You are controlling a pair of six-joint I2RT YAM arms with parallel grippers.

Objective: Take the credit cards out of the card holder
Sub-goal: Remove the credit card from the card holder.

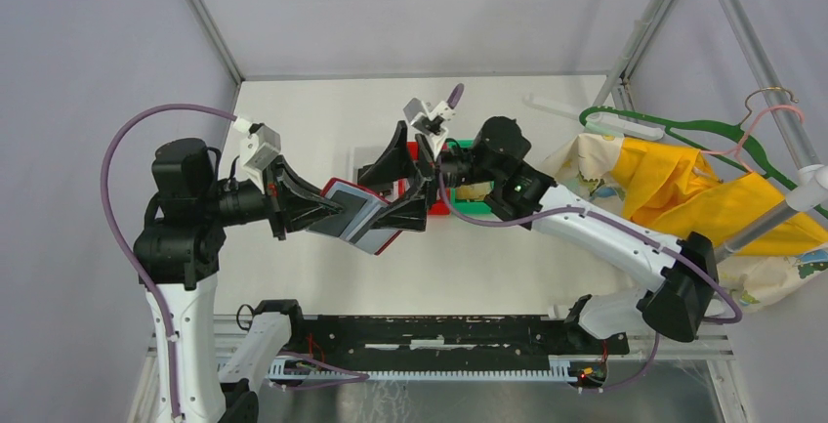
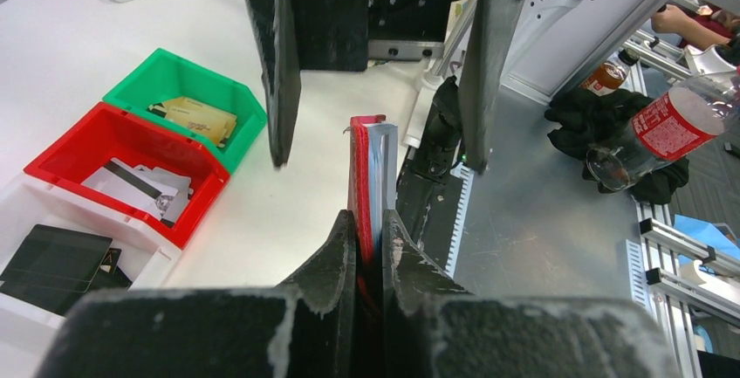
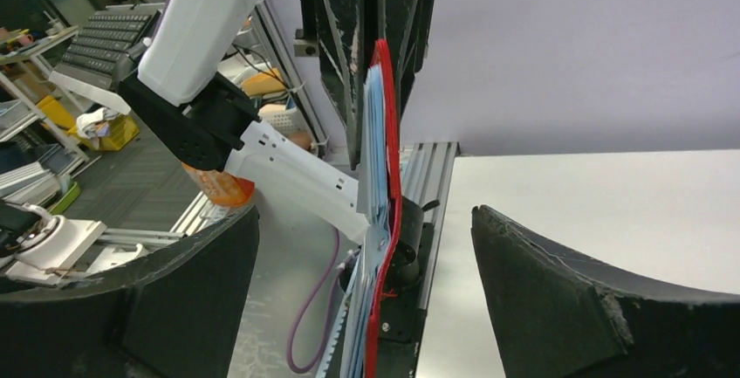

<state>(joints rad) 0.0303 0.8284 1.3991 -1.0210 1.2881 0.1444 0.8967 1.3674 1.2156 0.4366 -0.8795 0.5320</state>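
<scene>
Jaws first, seen from above: the left gripper (image 1: 330, 214) pinches a small red folding card holder (image 1: 363, 218) with pale blue-grey leaves, held above the white table (image 1: 293, 110). The right gripper (image 1: 402, 187) stands spread around its far end.

From the left wrist, the holder sits edge-on between pressed fingertips. Gold-tan plastic credit cards (image 2: 199, 118) lie in a green plastic bin (image 2: 144, 81) well left of those jaws.

From the right wrist, the holder hangs between the wide fingers, touching neither. My worry is that closing grabs whole leaves rather than a card, and that a pull then drags the holder from that narrow pinch.
</scene>
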